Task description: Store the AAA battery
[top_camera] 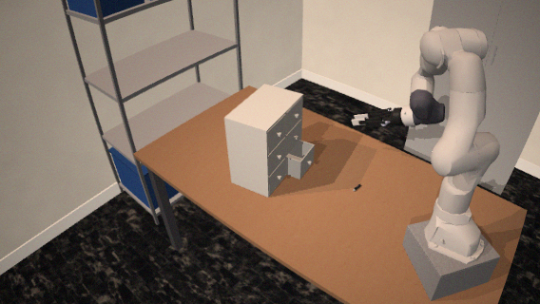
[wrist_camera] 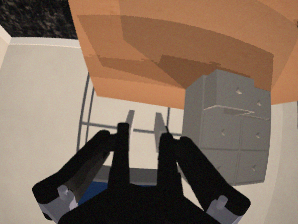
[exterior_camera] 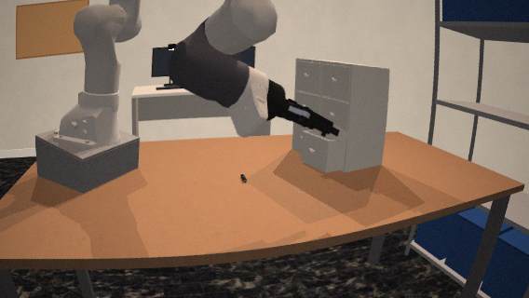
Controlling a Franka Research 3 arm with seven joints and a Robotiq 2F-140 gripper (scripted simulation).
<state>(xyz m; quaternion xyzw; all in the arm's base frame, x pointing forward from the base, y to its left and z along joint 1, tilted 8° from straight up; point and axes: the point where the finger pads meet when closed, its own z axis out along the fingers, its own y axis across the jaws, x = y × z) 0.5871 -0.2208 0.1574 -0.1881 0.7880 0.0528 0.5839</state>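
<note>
The small white chest [top_camera: 263, 138] stands on the brown table; it also shows in the exterior view [exterior_camera: 342, 114] and the wrist view [wrist_camera: 229, 125]. One low drawer [top_camera: 300, 161] is pulled partly out; its inside is hidden. The other drawers look pushed in. The AAA battery [top_camera: 356, 188], small and dark, lies on the table in front of the chest and also shows in the exterior view [exterior_camera: 243, 178]. My gripper [top_camera: 358, 121] hangs in the air near the table's far edge, apart from chest and battery. Its fingers are nearly shut, with nothing between them.
A metal shelf rack [top_camera: 152, 81] with blue bins stands close behind the chest at the table's left end. My arm's base block [top_camera: 449, 266] sits on the table's near right corner. A desk with a monitor [exterior_camera: 163, 88] stands behind.
</note>
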